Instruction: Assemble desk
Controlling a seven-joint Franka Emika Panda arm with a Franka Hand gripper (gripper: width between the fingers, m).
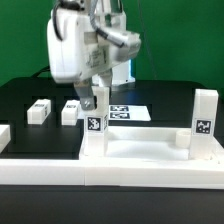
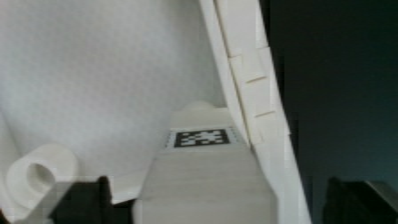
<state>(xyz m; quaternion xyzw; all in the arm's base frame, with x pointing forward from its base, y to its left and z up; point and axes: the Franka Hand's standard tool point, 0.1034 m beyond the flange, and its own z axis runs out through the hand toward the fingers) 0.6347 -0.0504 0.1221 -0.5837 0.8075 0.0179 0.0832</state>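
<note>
The desk panel (image 1: 140, 150) lies flat at the front of the black table. One white leg (image 1: 95, 128) stands upright on the panel's corner at the exterior view's left, and another leg (image 1: 205, 118) stands at its right corner. My gripper (image 1: 97, 104) reaches straight down over the left leg. In the wrist view the leg (image 2: 214, 185), with its tag (image 2: 205, 138), lies between my fingers (image 2: 82, 200), with a gap on each side. The gripper (image 2: 217, 205) is open. The panel's face (image 2: 107, 90) and rim (image 2: 249, 70) lie beneath.
Two loose white legs (image 1: 38, 111) (image 1: 70, 110) lie on the table at the exterior view's left. The marker board (image 1: 128, 112) lies behind the panel. A white border rail (image 1: 100, 174) runs along the front edge. A round socket (image 2: 36, 175) shows on the panel.
</note>
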